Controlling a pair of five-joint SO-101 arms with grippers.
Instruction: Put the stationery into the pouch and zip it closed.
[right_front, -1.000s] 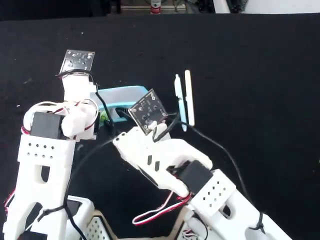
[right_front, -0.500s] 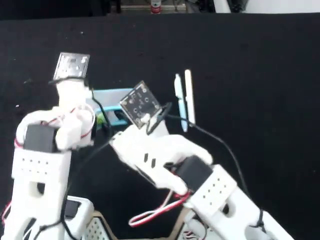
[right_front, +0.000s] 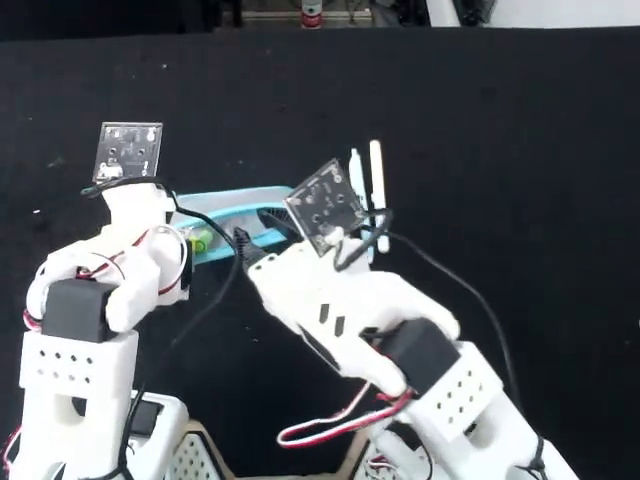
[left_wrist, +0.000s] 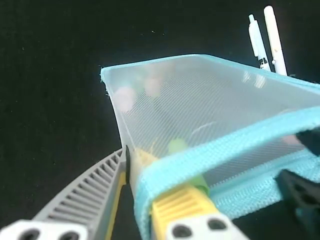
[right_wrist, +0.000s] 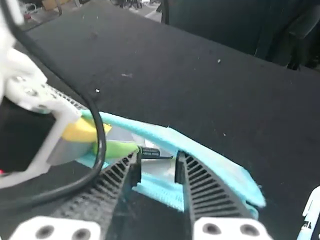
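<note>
My left claw (left_wrist: 132, 155) clamps one end of the teal mesh pouch (left_wrist: 200, 105), my right claw (right_wrist: 157, 160) stands narrowly apart at its open mouth; zipping now could shut out the two pens (right_front: 377, 180) beside the pouch.

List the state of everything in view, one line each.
left tool, shut on one end of the pouch
pouch, mouth looks open
right tool, at the pouch's open mouth, grip unclear
two pens, lying on the table beside the pouch, not yet inside
</note>
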